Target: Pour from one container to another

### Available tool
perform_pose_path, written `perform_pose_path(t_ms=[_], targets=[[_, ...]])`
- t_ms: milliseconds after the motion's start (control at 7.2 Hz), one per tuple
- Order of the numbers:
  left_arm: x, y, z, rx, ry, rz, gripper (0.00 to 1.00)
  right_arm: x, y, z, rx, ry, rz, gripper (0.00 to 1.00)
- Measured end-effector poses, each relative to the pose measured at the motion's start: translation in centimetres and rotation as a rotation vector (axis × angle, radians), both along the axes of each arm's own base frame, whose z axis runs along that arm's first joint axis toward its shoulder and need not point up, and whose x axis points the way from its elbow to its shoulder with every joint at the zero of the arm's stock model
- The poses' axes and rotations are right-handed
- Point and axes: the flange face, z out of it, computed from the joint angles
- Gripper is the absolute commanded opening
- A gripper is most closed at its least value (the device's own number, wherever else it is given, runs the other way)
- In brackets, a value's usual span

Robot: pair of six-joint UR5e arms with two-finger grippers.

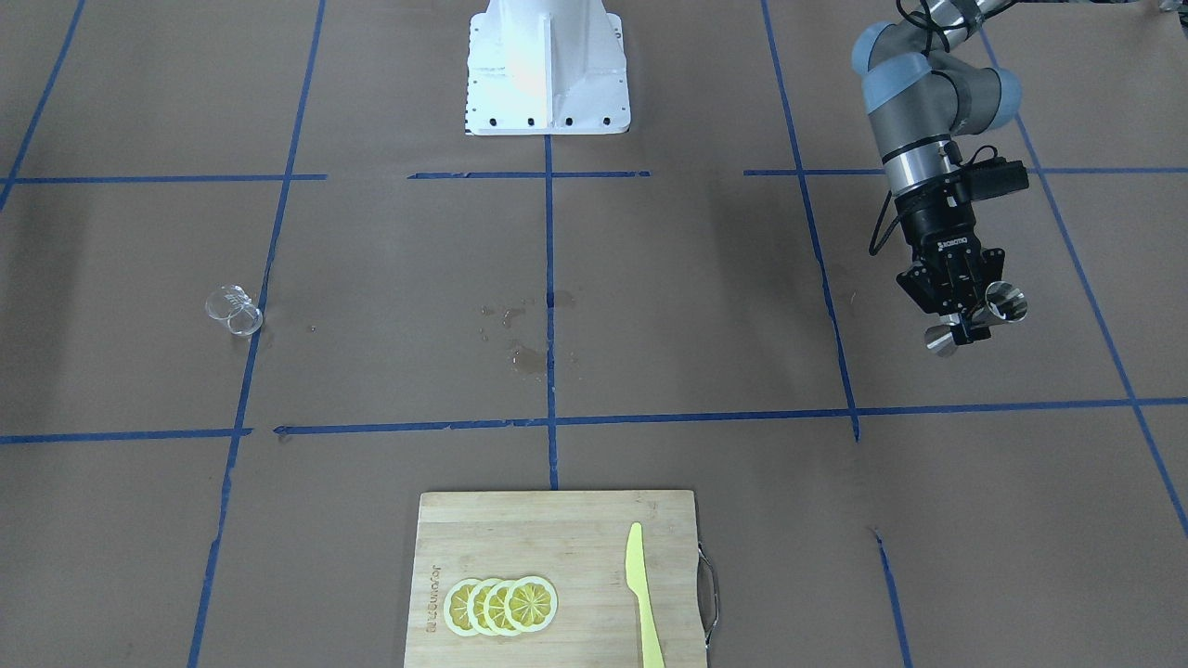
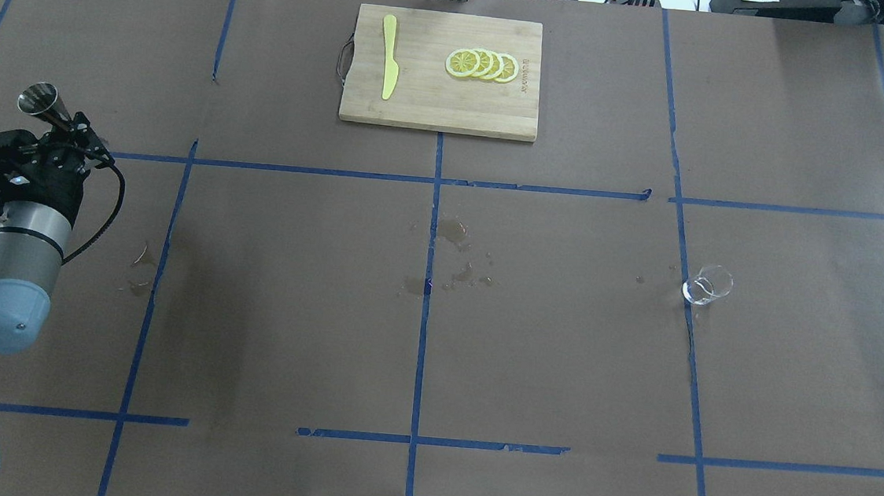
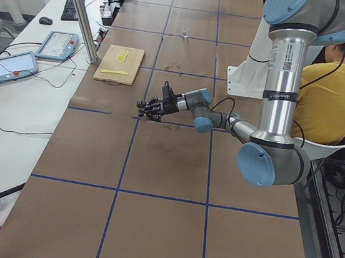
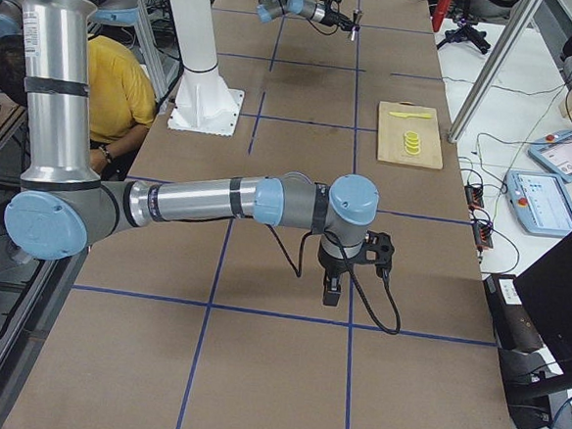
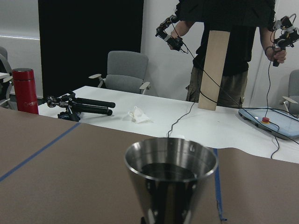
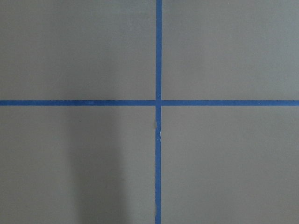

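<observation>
- While the left gripper (image 1: pixel 965 314) clamps the jigger (image 1: pixel 1007 302) at its waist, the front view shows the glass cup (image 1: pixel 234 311) far off on the table, ungrasped.
- Overhead: both well apart.
- Left wrist: jigger mouth-up.
- Right side: I cannot tell whether the right gripper (image 4: pixel 331 296) is closed; likely next, fetch the glass cup.

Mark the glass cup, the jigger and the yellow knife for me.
glass cup (image 2: pixel 707 285), overhead view, on its clear wall.
jigger (image 5: pixel 170 186), left wrist view, on the cone's outer wall.
yellow knife (image 2: pixel 388 58), overhead view, mid-length.
</observation>
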Motion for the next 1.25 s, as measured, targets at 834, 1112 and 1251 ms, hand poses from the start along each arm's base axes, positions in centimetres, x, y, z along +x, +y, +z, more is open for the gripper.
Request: perform_pose_path(t_ms=[834,1112,1251], targets=[[6.5,8.1,0.4,0.075,-0.039,0.113,0.00,0.0,0.5,0.6,-0.013,0.000,0.000,1.00],[7.8,9.6,1.1,0.072,-0.026,0.144,0.00,0.0,0.7,0.8,-0.017,0.000,0.001,1.00],[8.3,10.2,1.6,0.069,-0.024,0.154,0.00,0.0,0.8,0.9,-0.018,0.000,0.001,1.00]])
